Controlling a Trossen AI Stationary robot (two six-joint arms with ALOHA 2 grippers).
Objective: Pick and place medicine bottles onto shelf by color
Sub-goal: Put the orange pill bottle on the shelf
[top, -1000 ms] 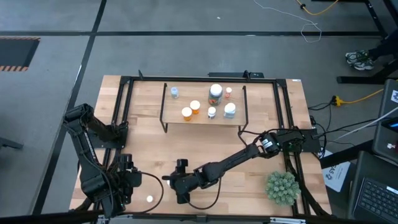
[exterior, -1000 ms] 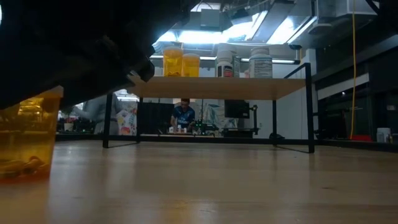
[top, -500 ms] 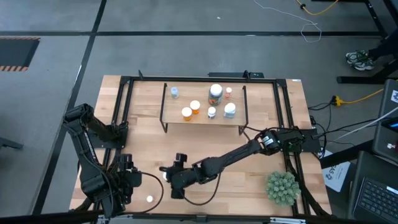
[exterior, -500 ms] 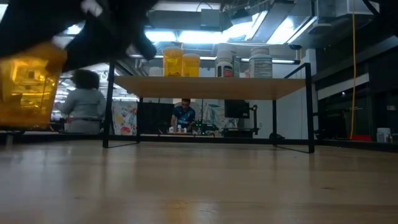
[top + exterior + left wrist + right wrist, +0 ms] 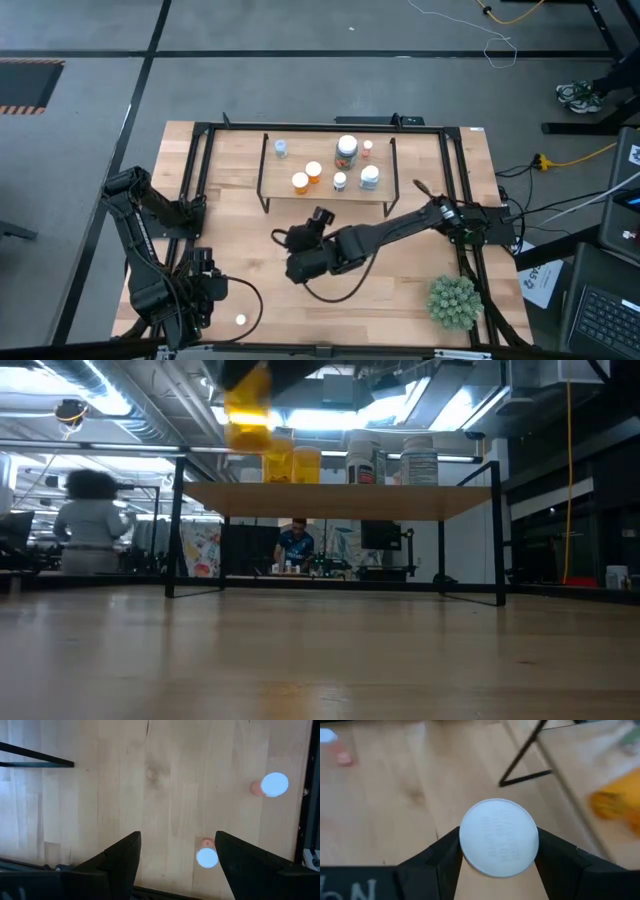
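My right gripper (image 5: 498,851) is shut on an orange medicine bottle with a white cap (image 5: 498,837). In the low view the bottle (image 5: 247,412) hangs high above the table, in front of the left part of the shelf. From above, the gripper (image 5: 303,250) is near the table's middle, just in front of the shelf (image 5: 325,195). The light-wood shelf (image 5: 340,502) carries two orange bottles (image 5: 306,177), white ones (image 5: 369,177) and a larger jar (image 5: 347,150). My left gripper (image 5: 176,851) is open at the near left, above two small white-capped bottles (image 5: 274,784) (image 5: 206,857) standing on the table. My right gripper pinches the orange bottle between its two fingers (image 5: 442,857), at the white cap (image 5: 470,845) on the bottle's top end. The fingers come from above, pointing down along the bottle. The bottle is lifted clear of the table and hangs upright below the gripper.
A spiky green plant (image 5: 453,301) stands at the near right of the table. A black metal frame (image 5: 200,160) runs along the table's sides. One small bottle (image 5: 240,319) stands at the near edge. People show in the room beyond (image 5: 88,525).
My right gripper has lifted the orange bottle off the table near its near edge. It has carried it up and toward the far edge, closer to the shelf. The bottle now hangs at about the shelf top's height.
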